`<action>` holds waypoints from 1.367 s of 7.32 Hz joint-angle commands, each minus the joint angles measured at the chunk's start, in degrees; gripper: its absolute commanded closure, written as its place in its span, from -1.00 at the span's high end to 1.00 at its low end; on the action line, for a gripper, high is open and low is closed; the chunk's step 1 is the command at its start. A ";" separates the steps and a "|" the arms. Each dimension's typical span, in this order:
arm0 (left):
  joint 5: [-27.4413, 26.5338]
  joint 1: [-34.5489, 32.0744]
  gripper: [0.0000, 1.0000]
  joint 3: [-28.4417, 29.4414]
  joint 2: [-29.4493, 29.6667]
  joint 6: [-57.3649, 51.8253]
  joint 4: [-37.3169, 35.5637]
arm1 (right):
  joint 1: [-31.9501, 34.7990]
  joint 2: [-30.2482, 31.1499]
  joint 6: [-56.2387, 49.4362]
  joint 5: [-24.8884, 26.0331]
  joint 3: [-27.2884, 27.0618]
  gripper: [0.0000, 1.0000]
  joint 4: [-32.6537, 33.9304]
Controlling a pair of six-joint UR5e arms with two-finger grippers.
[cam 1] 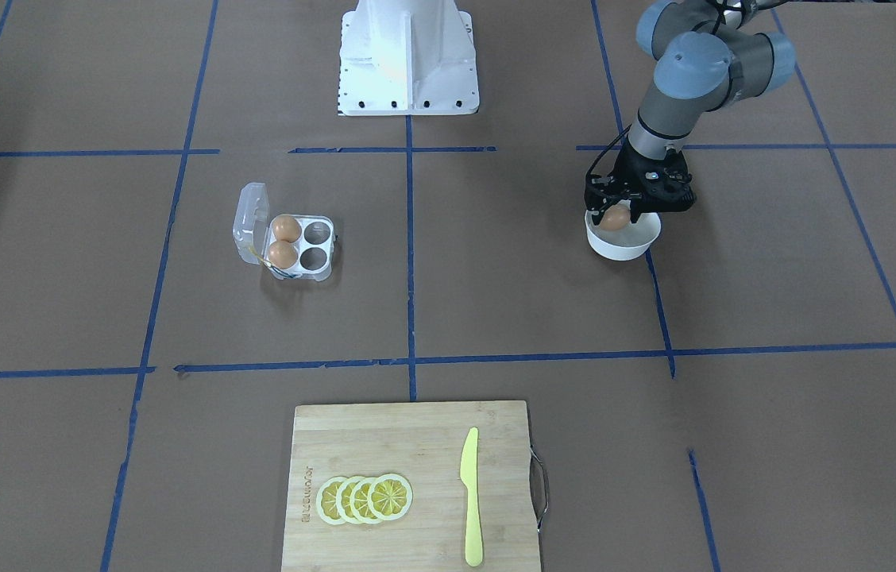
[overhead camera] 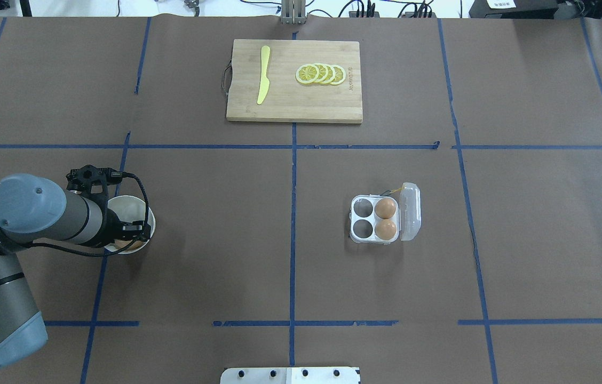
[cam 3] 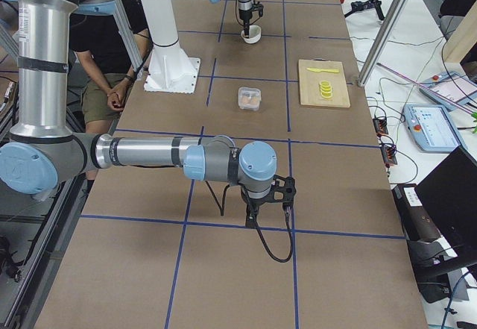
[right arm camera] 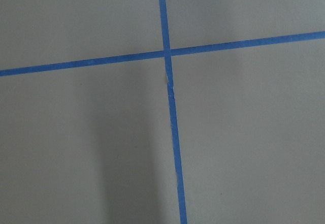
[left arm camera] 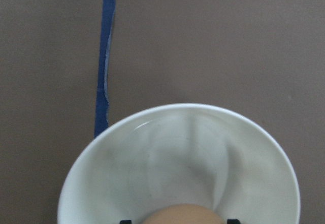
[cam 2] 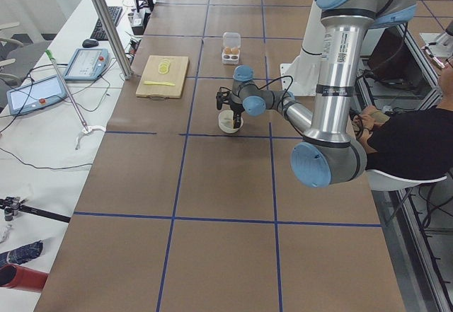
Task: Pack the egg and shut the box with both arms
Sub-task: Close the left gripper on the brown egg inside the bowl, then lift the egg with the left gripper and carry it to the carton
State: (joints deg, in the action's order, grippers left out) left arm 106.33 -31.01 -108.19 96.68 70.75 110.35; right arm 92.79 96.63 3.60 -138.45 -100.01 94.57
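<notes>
My left gripper [cam 1: 617, 213] reaches down into a round white bowl [cam 1: 624, 248] and is shut on the orange-brown egg [cam 1: 616, 218], held at about rim height. In the left wrist view the egg [left arm camera: 184, 215] sits between two black fingertips over the bowl [left arm camera: 152, 148]. The clear box [cam 1: 307, 248] stands open, its lid [cam 1: 251, 222] upright. It holds two brown eggs [cam 1: 284, 241] on the lid side, and two cups are bare. It also shows in the overhead view [overhead camera: 367, 220]. My right gripper [cam 3: 257, 211] points down at bare table far from the box; it is open.
A wooden cutting board [cam 1: 384, 445] with lemon slices [cam 1: 364, 499] and a yellow knife [cam 1: 470, 496] lies at the far edge from the robot. The white pedestal [cam 1: 408, 56] stands at the robot's base. A seated person [cam 2: 414, 142] is beside the table.
</notes>
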 commanded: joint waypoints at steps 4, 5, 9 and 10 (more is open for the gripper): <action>-0.16 -2.55 -0.99 -4.99 0.00 -0.09 -1.62 | 0.03 0.05 0.09 -0.07 -0.27 1.00 0.00; -0.07 -4.83 -1.00 -7.80 0.09 -0.09 -1.89 | -0.06 0.05 0.00 -0.07 -0.36 1.00 0.00; 3.79 -4.68 -1.00 -2.33 17.60 14.36 1.42 | 0.03 -0.39 0.09 -0.07 -1.59 1.00 0.00; 3.88 -2.50 -1.00 2.67 21.06 22.51 10.32 | 0.03 -0.48 0.09 -0.15 -1.24 1.00 0.09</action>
State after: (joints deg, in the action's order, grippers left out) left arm 109.92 -35.24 -110.84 112.38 84.74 113.11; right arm 92.79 96.29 3.68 -138.51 -101.47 94.56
